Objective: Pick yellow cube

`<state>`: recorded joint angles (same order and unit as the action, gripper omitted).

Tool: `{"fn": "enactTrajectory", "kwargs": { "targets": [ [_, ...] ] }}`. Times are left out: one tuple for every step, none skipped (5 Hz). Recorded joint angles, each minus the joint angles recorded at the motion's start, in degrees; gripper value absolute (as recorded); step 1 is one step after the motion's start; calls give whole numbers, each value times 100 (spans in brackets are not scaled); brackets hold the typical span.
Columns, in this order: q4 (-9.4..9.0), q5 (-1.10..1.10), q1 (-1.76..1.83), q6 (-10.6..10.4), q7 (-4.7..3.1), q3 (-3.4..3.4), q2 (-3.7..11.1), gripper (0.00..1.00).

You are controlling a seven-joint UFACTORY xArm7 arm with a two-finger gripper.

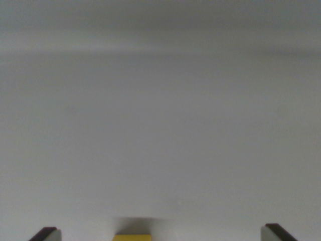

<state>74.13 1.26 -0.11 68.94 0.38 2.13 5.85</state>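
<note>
Yellow cube peeking in at the bottom edge, end effector spread wide

Left fingertip (pixel 46 234) is a dark wedge, then the flat, matte yellow cube (pixel 132 237) sits between the tips, touching neither, on a smooth pale grey desk (pixel 160 130). The end effector (pixel 160 234) is open; the right tip matches the left.

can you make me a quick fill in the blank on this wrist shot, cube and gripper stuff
1. The cube at the bottom edge of the wrist view is ____ in colour.
2. The gripper stands ____, its fingertips far apart in the two bottom corners.
3. The cube lies ____ the two fingertips, touching neither.

Missing words: yellow; open; between
</note>
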Motion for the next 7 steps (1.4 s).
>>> {"fn": "enactTrajectory", "kwargs": {
  "targets": [
    [-246,19,22,-258,-2,26,55,0],
    [-246,19,22,-258,-2,26,55,0],
    [-507,40,46,-532,-4,53,113,0],
    [-507,40,46,-532,-4,53,113,0],
    [-753,60,68,-791,-6,79,168,0],
    [-753,60,68,-791,-6,79,168,0],
    [-1021,81,92,-1072,-8,107,227,0]
  ]
}}
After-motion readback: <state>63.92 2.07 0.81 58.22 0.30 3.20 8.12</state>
